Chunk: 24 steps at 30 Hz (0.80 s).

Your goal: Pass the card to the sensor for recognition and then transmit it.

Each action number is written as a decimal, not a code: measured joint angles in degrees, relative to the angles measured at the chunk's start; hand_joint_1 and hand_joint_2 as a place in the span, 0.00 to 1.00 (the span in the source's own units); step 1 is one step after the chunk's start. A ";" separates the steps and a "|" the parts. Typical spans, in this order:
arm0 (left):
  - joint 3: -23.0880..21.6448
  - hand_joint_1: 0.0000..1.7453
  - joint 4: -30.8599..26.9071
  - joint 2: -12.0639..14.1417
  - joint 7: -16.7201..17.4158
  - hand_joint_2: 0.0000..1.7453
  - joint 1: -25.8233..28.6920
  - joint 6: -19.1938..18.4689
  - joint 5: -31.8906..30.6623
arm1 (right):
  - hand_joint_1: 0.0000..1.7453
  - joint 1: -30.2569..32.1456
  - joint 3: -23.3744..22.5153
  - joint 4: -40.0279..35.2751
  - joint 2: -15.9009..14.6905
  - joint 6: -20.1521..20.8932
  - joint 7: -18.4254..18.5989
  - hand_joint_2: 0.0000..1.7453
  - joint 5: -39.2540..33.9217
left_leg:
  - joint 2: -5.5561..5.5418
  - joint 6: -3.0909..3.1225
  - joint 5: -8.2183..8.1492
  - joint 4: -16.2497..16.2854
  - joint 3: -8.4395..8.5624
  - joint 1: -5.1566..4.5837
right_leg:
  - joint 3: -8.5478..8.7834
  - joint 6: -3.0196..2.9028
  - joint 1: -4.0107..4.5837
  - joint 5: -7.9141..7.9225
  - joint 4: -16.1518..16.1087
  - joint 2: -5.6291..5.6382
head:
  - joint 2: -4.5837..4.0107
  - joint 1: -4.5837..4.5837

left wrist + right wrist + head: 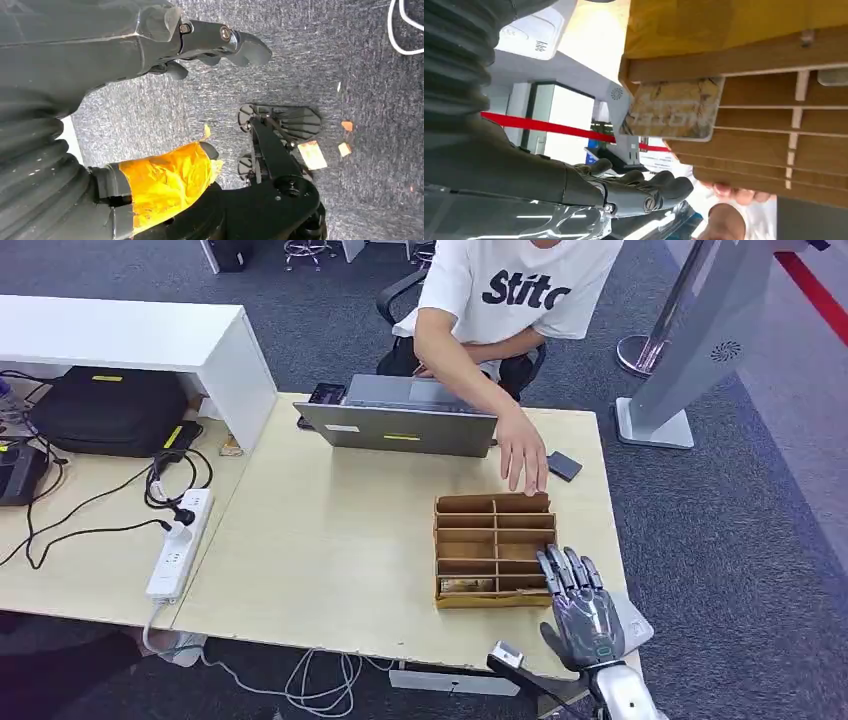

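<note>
honestly, the card point(672, 107) reads to me as a thin, stiff, light piece of plastic — glossy enough to be slippery, so i'd expect it to skate out of a loose pinch but not to bend or break under a firm one. it sits in the nearest row of the wooden divided tray point(494, 502), lying low in its slot; in the head view it shows as a pale mottled strip point(466, 585), and in the right wrist view most of its broad face shows past the slat. that exposed part is where i'd take it, thumb on one face and a finger on the other. the face is marbled beige and brown with faint pale lettering i can't read. my right hand point(578, 602) is at the tray's near right corner, fingers stretched out side by side toward it, holding nothing. my left hand point(165, 55) hangs over grey carpet, holding nothing, thumb and fingers apart. a person's hand point(522, 455) rests at the tray's far edge, beside a laptop point(400, 425) — a small dark device point(563, 465) lies near it.
</note>
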 joint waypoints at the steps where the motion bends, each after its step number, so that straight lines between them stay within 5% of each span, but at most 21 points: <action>1: -0.02 0.00 0.00 0.02 0.00 1.00 0.01 0.00 -0.09 | 0.00 -0.19 -0.33 0.58 0.07 -0.40 -0.02 1.00 0.15 | 0.00 0.00 0.00 0.00 0.00 0.00 | 0.00 0.00 0.00 0.00 0.00 0.00 | 0.00 0.00; 24: -0.07 0.00 0.00 0.00 0.00 1.00 0.01 0.00 -0.85 | 0.00 -1.26 -3.92 4.16 1.36 -3.44 -1.09 1.00 1.40 | 0.00 0.00 0.00 0.00 0.00 0.00 | 0.00 0.00 0.00 0.00 0.00 0.00 | 0.00 0.00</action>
